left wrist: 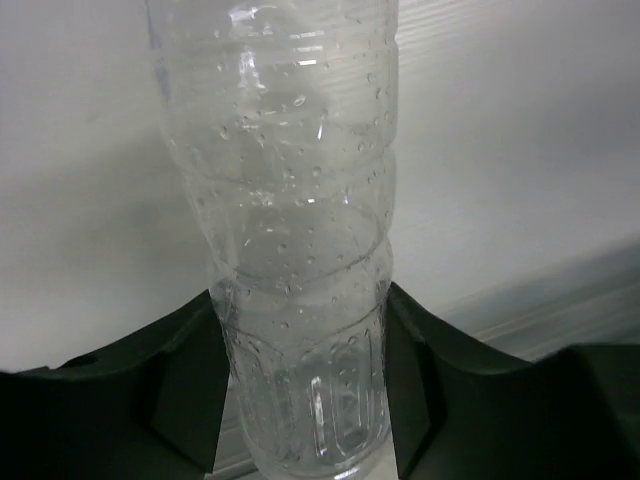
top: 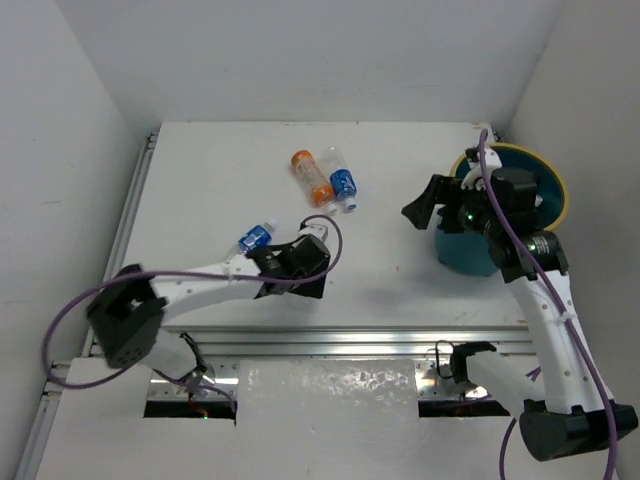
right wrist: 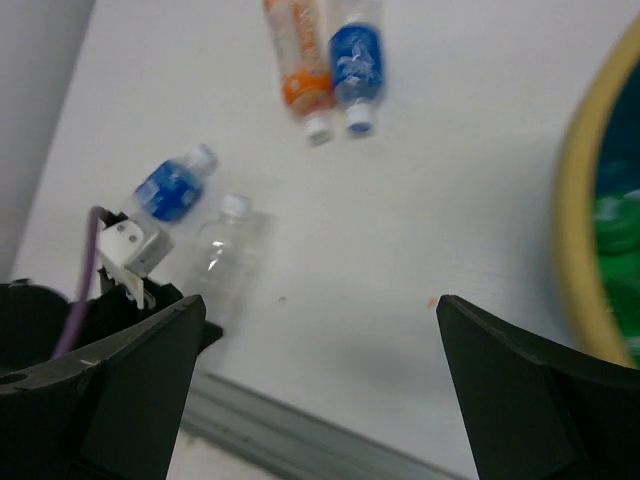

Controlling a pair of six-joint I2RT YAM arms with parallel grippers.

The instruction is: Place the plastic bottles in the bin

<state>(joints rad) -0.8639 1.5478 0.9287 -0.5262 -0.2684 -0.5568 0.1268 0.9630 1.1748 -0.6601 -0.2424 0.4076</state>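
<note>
My left gripper (top: 290,272) is shut on a plain clear bottle (left wrist: 300,250), its jaws pressing both sides near the bottle's base. That bottle also shows in the right wrist view (right wrist: 225,250), low over the table. A blue-labelled clear bottle (top: 255,238) lies just left of it. An orange bottle (top: 312,178) and another blue-labelled bottle (top: 343,185) lie side by side farther back. The teal bin (top: 555,195) with a yellow rim stands at the right, with a green bottle (right wrist: 620,225) inside. My right gripper (top: 428,208) is open and empty, above the table beside the bin's left side.
White walls close the table on the left, back and right. A metal rail (top: 350,340) runs along the near edge. The bin's rim (right wrist: 580,200) is close to my right gripper's right finger.
</note>
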